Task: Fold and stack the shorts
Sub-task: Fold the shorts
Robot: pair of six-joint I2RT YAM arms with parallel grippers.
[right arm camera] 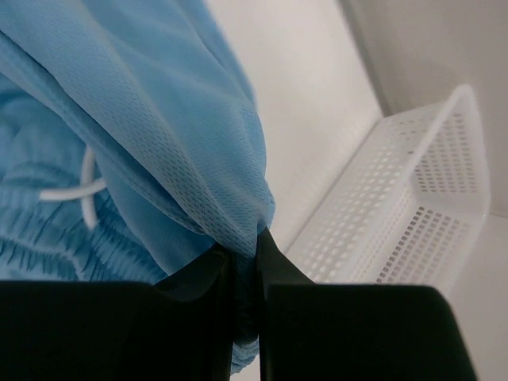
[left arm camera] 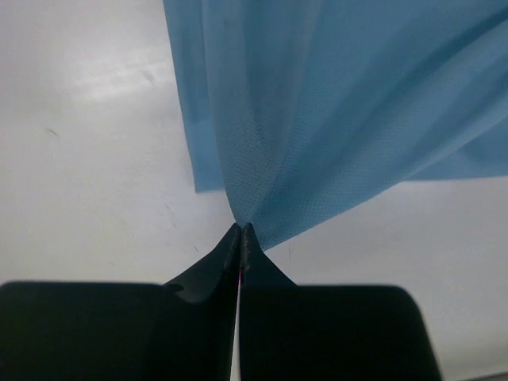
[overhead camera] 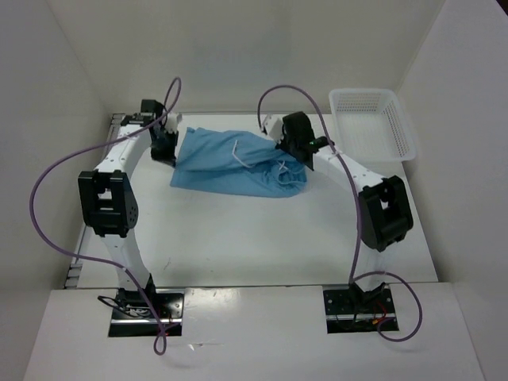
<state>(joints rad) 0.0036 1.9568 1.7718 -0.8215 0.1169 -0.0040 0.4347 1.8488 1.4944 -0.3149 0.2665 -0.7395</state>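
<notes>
**A:** Shorts (overhead camera: 238,163) first: where do they sit?

**B:** On the far half of the tabletop (overhead camera: 238,238), stretched between the two arms. They lie left of the white mesh basket (overhead camera: 373,94) and apart from it, with the drawstring (overhead camera: 238,151) on top.

**A:** And the jaws?

**B:** The left jaws are pinched tight on a thin corner of the blue mesh. The right jaws are clamped on a thicker bunch beside the gathered waistband (right arm camera: 48,254).

**A:** Why both ends?

**B:** My guess is that gripping opposite ends lets the cloth be pulled flat and one side carried over for a fold. No fold looks finished yet.

**A:** Arm poses?

**B:** The left arm (overhead camera: 111,198) and right arm (overhead camera: 381,206) both reach far forward, elbows raised. Their wrists turn inward toward each other, low over the cloth.
</notes>
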